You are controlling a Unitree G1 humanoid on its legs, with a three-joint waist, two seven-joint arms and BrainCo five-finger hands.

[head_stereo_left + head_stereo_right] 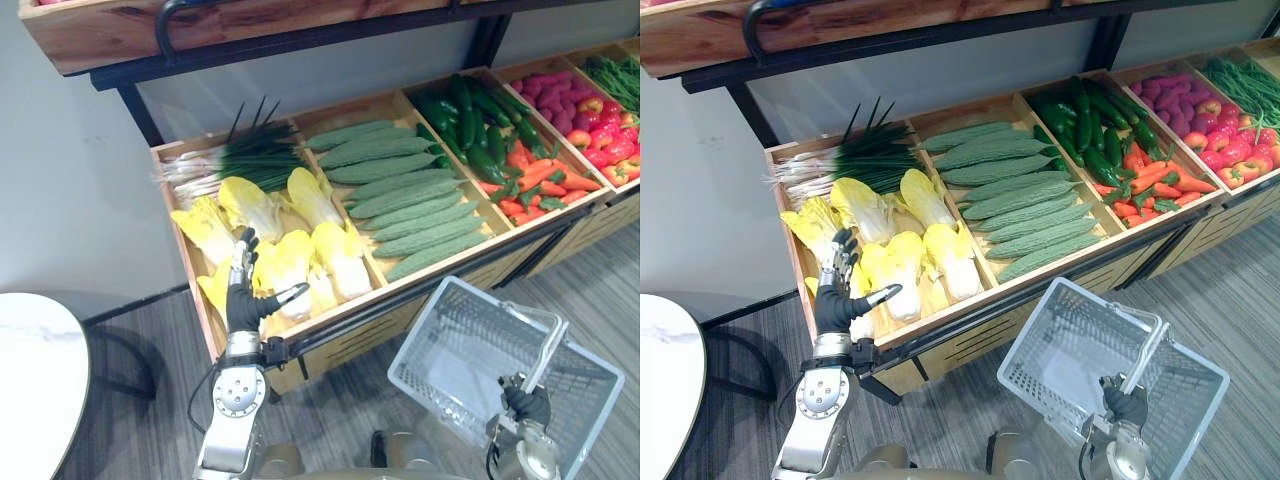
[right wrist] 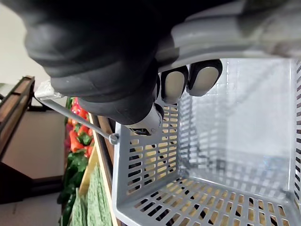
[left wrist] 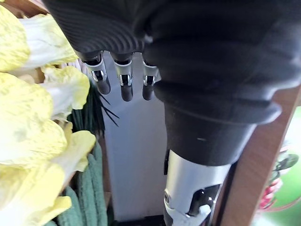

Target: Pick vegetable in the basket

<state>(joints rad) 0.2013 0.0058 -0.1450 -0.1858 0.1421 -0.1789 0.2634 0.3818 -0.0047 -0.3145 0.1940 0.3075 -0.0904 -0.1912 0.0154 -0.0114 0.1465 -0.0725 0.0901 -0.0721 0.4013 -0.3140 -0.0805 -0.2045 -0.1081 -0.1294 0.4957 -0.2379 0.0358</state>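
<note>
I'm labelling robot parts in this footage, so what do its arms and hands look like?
Both arms are silver-grey metal; the left arm has a round joint disc below the wrist. The left hand and right hand wear dark ribbed covers over the back and wrist. The fingers are silver with dark rounded tips.

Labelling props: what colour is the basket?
Light grey; the basket shows best in the left eye view.

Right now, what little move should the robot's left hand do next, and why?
Probably lower the left hand and curl its fingers round the yellow cabbage below it: its fingers are straight and hold nothing, and the grey basket held by the right hand has no vegetable yet.
</note>
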